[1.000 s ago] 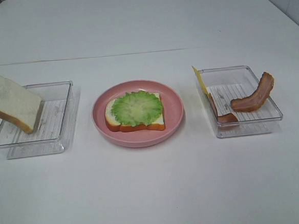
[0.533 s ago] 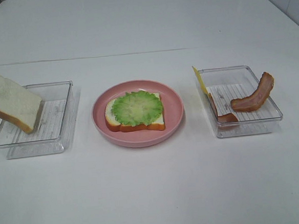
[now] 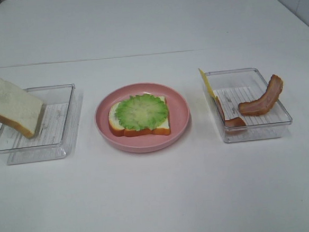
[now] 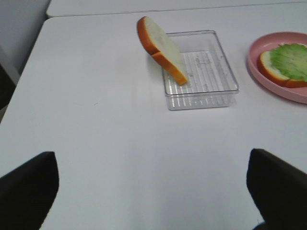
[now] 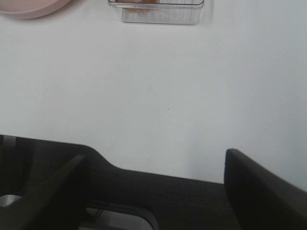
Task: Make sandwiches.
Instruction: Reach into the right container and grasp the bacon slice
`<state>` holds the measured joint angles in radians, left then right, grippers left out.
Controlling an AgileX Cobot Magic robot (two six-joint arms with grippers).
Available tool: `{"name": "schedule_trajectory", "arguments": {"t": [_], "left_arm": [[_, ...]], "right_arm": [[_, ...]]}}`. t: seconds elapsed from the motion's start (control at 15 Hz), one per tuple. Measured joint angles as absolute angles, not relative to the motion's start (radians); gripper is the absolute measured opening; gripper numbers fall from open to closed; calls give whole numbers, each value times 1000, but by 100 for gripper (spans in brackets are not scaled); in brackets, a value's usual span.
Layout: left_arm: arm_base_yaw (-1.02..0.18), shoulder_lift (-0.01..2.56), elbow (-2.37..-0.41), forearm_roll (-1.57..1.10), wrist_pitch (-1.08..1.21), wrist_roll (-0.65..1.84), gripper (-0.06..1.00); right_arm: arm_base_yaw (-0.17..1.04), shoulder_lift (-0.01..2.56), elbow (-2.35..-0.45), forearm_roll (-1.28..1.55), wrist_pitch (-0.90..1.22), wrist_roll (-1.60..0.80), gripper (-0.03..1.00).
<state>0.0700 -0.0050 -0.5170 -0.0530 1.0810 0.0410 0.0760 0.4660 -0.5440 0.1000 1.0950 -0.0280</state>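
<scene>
The left gripper (image 4: 151,155) hangs over bare white table (image 3: 160,200) with its dark fingers (image 4: 29,184) spread wide and nothing between them, well short of the food. Farthest left in the exterior view stands the left tray (image 3: 35,153), clear plastic with a ribbed floor. One bread slice (image 3: 10,105) leans tilted over the tray's left rim, its lower crust edge down inside the tray and its upper end hanging out past the wall. In the middle sits the round pink plate (image 3: 182,119), apart from both trays. On it lies the second bread slice (image 3: 114,123), flat, with an orange-brown crust, and the ruffled green lettuce leaf (image 3: 141,111) lies spread on top, covering most of the white face. To the right is the right tray (image 3: 256,135), also clear. A thin yellow cheese square (image 3: 205,80) stands on edge against its left wall, a corner poking above the rim. Just beside it, low by the front-left corner, lies a bacon strip (image 3: 232,120). A second bacon strip (image 3: 260,102), curved, rests across the right side with its far end propped on the right rim. The right gripper (image 5: 156,154) is held at the table's near edge, away from the right tray, its fingers (image 5: 261,191) wide apart and holding nothing.
</scene>
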Motion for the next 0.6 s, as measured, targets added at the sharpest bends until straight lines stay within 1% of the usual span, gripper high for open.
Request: {"name": "schedule_trajectory", "arguments": {"t": [0.07,0.27,0.4,0.47,0.6], "left_arm": [[88,-5,-517,-53,1081,41,99],[89,-5,-517,-53,1081,41,99],[89,-5,-517,-53,1081,41,99],[89,-5,-517,-53,1081,41,99],[90,-5,-517,-53,1081,41,99]], "right_arm": [[76,592,-599,116,1080,-46,75],[76,928,-776,147,1068,-90,76],[76,1145,-930,146,1065,-112,79],[76,1195,-972,146,1066,-117,80],[76,1364,-1132,144,1066,-137,82]]}}
